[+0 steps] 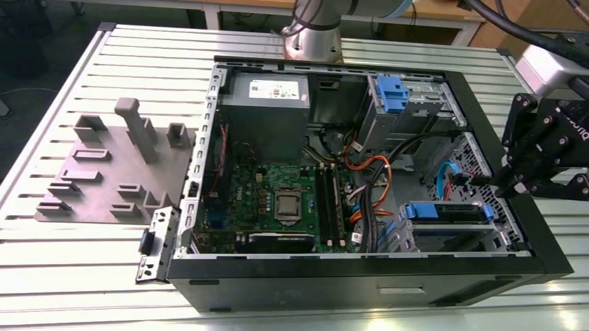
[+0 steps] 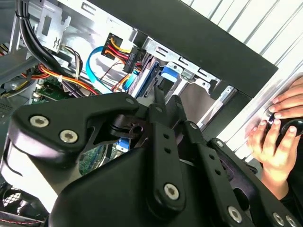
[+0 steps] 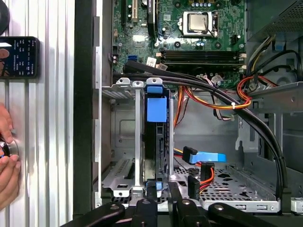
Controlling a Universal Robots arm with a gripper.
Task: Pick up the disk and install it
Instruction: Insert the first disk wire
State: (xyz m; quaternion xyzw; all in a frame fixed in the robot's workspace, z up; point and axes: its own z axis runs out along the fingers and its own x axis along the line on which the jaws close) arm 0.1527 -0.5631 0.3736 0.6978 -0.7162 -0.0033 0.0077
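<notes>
1. One disk (image 3: 156, 118) with its blue handle sat seated in the grey cage (image 3: 124, 137) inside the computer case (image 1: 515, 227), so installation looked essentially done.
2. The end effector (image 3: 163, 189) hovered just beside the disk's end, fingers nearly together, gripping nothing.
3. A person's hand (image 2: 277, 137) rested on the tabletop (image 1: 74, 262).

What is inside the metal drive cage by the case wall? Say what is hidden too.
A blue-tabbed drive stands on edge inside the metal cage, with its blue tab showing. The cage rails cover most of its body.
</notes>
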